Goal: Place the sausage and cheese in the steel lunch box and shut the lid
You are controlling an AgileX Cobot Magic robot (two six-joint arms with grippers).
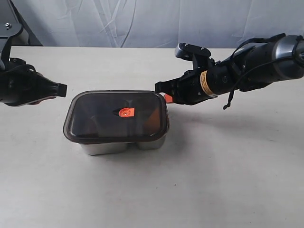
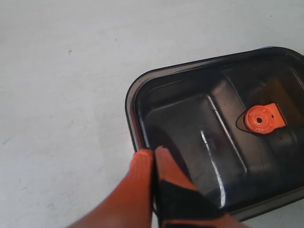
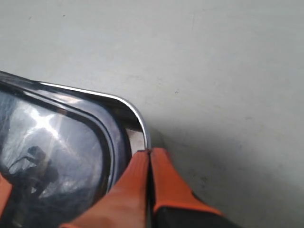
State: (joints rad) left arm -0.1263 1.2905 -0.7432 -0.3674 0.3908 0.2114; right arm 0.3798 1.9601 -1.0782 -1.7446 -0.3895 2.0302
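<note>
Lid [image 1: 104, 118] lies loose on the steel lunch box [image 1: 102, 148], so sausage and cheese are unseen; left end effector [image 2: 154, 151] and right end effector [image 3: 149, 152] are held closed, empty, at the box's opposite ends, likely for pressing.

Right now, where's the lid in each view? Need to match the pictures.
Exterior: lid mid-table, on the steel lunch box.
Left wrist: lid lies just past the shut left claw tips.
Right wrist: one rounded lid corner, beside the shut right claw tips.
Landmark: orange valve tab, also in left wrist; not clearly in right wrist.
</note>
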